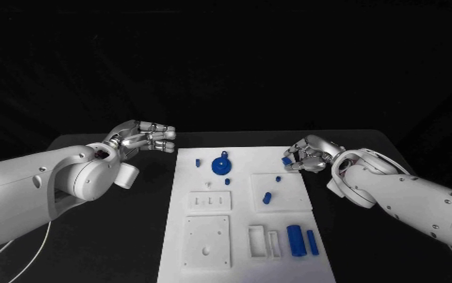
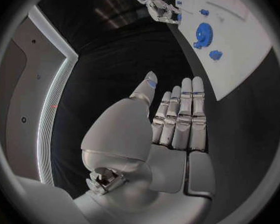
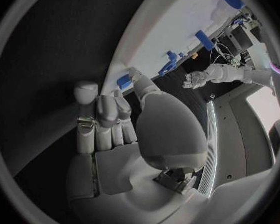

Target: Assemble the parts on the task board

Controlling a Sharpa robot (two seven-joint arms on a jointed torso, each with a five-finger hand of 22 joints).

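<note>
- One black matte table (image 1: pixel 113 244) carries everything, with a long white rectangular task board (image 1: pixel 243 263) lying down its middle and only darkness behind the far edge.
- On the far part of the board sits a round blue toothed gear (image 1: pixel 221 165), with a small blue peg (image 1: pixel 198 163) just beside it towards the robot's left.
- Nearer the middle, a raised white square plate (image 1: pixel 292 199) holds a short blue cylinder (image 1: pixel 266 197) and a tiny blue stud (image 1: pixel 279 180).
- At the near end, two blue bars (image 1: pixel 302 240) lie side by side, next to a white slotted bracket (image 1: pixel 262 241) and a flat white square block (image 1: pixel 207 240).
- The left silver many-fingered hand (image 1: pixel 143 139) hovers over the bare table just off the board's far left corner; in the left wrist view its fingers (image 2: pixel 185 115) lie straight and side by side, thumb apart, with nothing in them and touching nothing.
- The right silver many-fingered hand (image 1: pixel 308 154) sits at the board's right edge, fingers curled in.
- A small blue block-shaped part (image 3: pixel 124 81) is pinched between the thumb and fingertips of that right hand, right at the board's rim; the head view shows it as a blue spot at the fingertips (image 1: pixel 287 161).
</note>
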